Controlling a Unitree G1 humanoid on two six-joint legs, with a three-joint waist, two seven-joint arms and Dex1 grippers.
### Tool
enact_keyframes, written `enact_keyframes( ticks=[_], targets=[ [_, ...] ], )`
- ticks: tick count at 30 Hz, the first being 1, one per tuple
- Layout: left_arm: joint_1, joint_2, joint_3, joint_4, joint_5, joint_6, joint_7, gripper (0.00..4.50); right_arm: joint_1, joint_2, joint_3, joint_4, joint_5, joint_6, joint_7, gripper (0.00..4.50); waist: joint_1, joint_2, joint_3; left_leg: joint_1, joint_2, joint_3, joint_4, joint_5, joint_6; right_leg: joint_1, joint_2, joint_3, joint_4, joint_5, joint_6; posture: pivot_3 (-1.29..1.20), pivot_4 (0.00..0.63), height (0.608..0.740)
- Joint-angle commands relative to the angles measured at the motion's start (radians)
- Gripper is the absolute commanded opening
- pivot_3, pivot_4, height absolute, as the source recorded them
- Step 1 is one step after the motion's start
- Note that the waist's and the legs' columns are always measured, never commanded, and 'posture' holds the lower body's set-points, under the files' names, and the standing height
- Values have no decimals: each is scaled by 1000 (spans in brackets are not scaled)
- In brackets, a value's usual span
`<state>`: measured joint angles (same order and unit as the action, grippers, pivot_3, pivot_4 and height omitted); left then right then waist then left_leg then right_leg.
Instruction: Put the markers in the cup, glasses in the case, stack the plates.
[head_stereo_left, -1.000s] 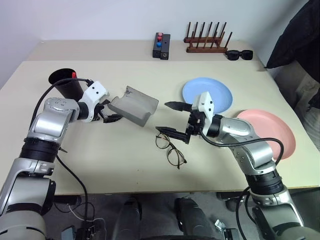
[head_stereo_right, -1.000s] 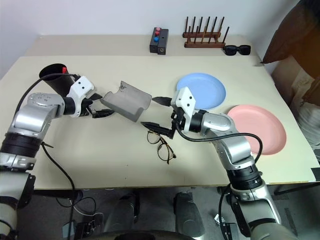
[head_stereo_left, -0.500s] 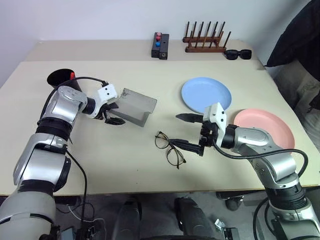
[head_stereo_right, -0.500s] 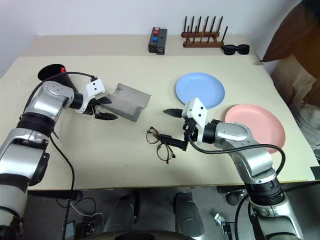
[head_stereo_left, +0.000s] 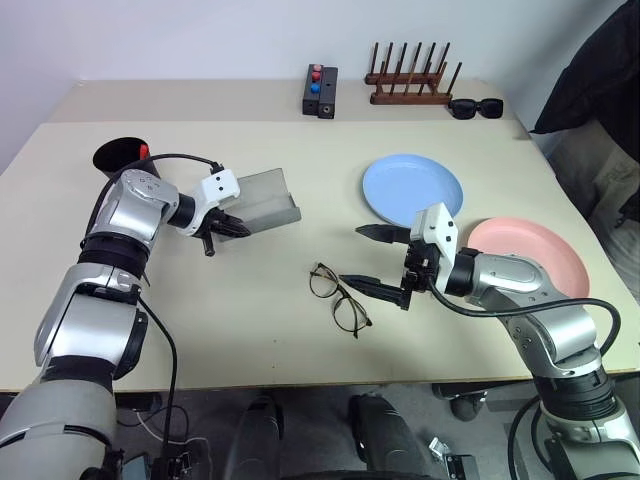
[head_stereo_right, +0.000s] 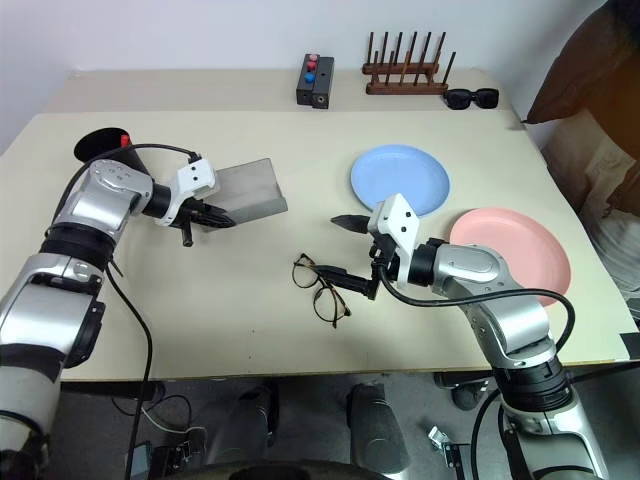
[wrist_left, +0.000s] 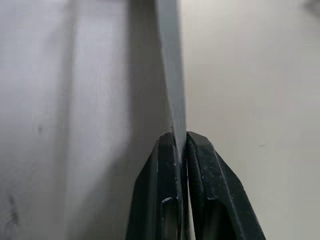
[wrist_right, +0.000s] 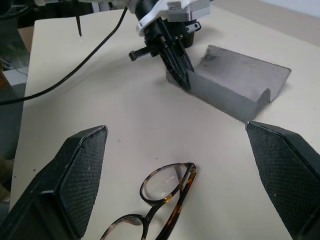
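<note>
Left hand pinches the case flap; right hand waits spread over the glasses.

The left hand (head_stereo_left: 232, 226), spread a second ago, is now pressed together on the thin edge of the grey case (head_stereo_left: 265, 199), which has swung round and lies flatter, toward the bench's left edge near the black cup (head_stereo_left: 118, 155). The right hand (head_stereo_left: 372, 258), fingers still wide apart, has drawn rightward and hovers just beside the glasses (head_stereo_left: 335, 294), mid-bench toward the near edge.

A robotics test room, plain beige rectangular table (head_stereo_left: 250, 340) against a bare white wall (head_stereo_left: 200, 35), loose black cables (head_stereo_right: 150, 410) trailing to the floor
</note>
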<state>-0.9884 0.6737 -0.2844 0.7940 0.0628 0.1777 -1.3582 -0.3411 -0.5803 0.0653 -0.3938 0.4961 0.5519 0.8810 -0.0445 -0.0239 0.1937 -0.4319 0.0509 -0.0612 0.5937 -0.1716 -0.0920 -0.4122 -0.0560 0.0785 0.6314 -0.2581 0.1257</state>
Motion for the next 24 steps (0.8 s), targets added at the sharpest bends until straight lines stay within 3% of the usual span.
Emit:
enact_keyframes(
  ticks=[1,9,19,22,24],
  targets=[
    [51,62,30,-193,-52,62,-99,288,-7,-8,-15,-13,7,-25,10,4500,0,0,0,0,0,0,0,0,0,0,0,0,0,0,0,0,150,740],
    [272,238,4,-625,-139,177,-255,288,-2,-6,8,-22,9,-22,28,4500,3,0,0,0,0,0,1,0,0,0,0,0,1,0,-1,0,150,740],
    [316,261,2,-676,-132,173,-234,288,-24,9,45,-15,6,-11,25,4500,3,0,0,0,0,0,2,0,0,0,0,0,1,0,-1,0,150,740],
    [305,254,23,-668,-150,185,-220,1073,-31,0,54,-15,9,20,24,4500,3,0,0,0,0,0,2,0,0,0,0,0,1,0,-1,0,150,740],
    [302,245,44,-665,-159,173,-193,1946,-36,-4,57,-15,9,41,20,4500,3,0,0,0,0,0,2,0,0,0,0,0,1,0,-1,0,150,740]
  ],
)
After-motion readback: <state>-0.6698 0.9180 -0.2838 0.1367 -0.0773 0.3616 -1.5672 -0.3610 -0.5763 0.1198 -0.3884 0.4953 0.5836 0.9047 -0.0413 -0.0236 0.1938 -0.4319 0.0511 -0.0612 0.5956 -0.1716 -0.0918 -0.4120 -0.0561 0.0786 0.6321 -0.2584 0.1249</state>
